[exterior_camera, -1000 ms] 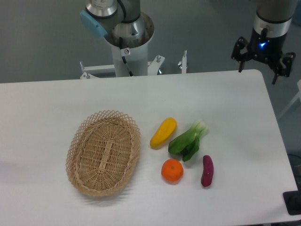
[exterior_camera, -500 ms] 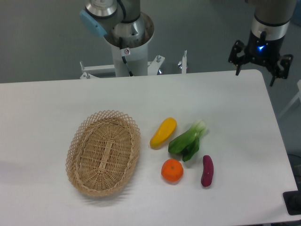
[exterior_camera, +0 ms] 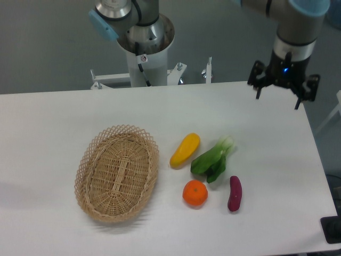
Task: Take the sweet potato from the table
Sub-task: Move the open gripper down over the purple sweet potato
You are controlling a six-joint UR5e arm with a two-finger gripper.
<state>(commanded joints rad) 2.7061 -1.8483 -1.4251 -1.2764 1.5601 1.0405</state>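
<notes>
Potato lies on the white bench, near the front right side. It is dark purple and slim. An orange sits just left of it, not touching. Green leaves lie right above the potato, and a yellow squash lies left of the leaves. A woven basket sits further left. The pincer hangs over the far right edge of the bench, far from the potato. Its fingers are spread apart and hold nothing.
</notes>
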